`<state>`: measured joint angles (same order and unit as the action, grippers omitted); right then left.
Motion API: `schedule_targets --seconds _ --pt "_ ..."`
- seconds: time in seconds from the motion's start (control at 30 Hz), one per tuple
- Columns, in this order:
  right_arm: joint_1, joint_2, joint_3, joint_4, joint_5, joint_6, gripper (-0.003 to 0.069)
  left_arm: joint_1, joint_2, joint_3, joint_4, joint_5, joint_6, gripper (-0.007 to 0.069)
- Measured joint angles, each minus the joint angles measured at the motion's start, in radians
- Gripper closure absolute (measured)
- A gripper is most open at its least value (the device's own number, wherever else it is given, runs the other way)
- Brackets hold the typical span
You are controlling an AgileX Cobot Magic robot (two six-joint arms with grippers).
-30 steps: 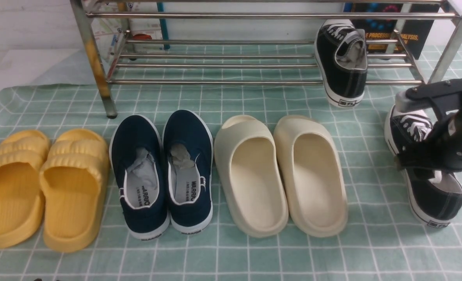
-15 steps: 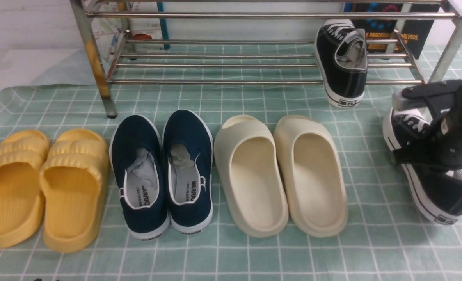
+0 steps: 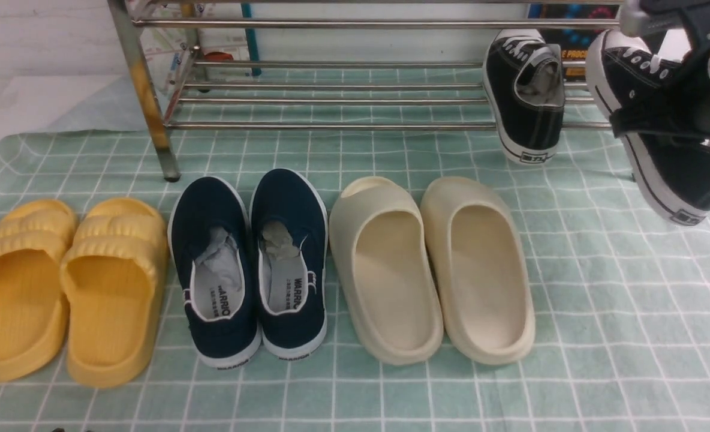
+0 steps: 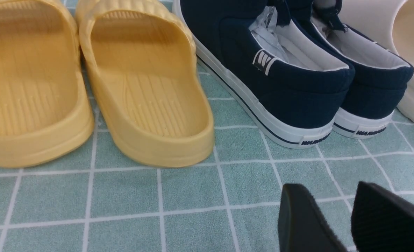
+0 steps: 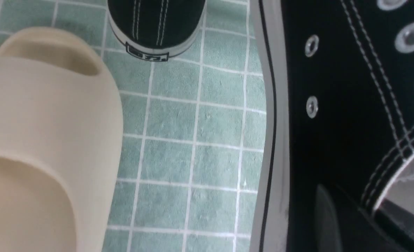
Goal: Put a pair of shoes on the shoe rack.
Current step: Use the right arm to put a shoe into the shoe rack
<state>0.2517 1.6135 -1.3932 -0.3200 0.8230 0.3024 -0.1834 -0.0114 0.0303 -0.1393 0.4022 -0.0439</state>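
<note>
One black sneaker (image 3: pixel 526 96) rests on the lower tier of the steel shoe rack (image 3: pixel 331 126) at its right end, with its heel over the front bar; the heel also shows in the right wrist view (image 5: pixel 156 28). My right gripper (image 3: pixel 625 123) is shut on the side wall of the other black sneaker (image 3: pixel 685 168). It holds the shoe in the air, toe up, in front of the rack's right end. In the right wrist view the gripper (image 5: pixel 362 213) clamps this sneaker (image 5: pixel 333 87) by its collar. My left gripper (image 4: pixel 327 196) is open and empty, low over the cloth.
On the green checked cloth (image 3: pixel 601 336) in front of the rack stand yellow slides (image 3: pixel 61 288), navy slip-ons (image 3: pixel 253 264) and cream slides (image 3: pixel 433 270), left to right. The rack's rust-stained left leg (image 3: pixel 151 114) stands behind the yellow slides. A dark book (image 3: pixel 577 54) leans behind the rack.
My right gripper has lifted the second black sneaker off the cloth and carried it up and back toward the rack's right end. Nothing else has moved.
</note>
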Motion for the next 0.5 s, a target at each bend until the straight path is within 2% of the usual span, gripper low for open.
schedule_targets --seconds 0.23,0.5 --pt "-0.001 0.142 -0.054 -0.059 -0.091 0.022 0.0648 0.000 0.000 0.000 0.000 0.000 0.000 0.0386" --pt "-0.007 0.264 -0.138 -0.196 -0.150 0.105 0.0647 0.000 0.000 0.000 0.000 0.000 0.000 0.0386"
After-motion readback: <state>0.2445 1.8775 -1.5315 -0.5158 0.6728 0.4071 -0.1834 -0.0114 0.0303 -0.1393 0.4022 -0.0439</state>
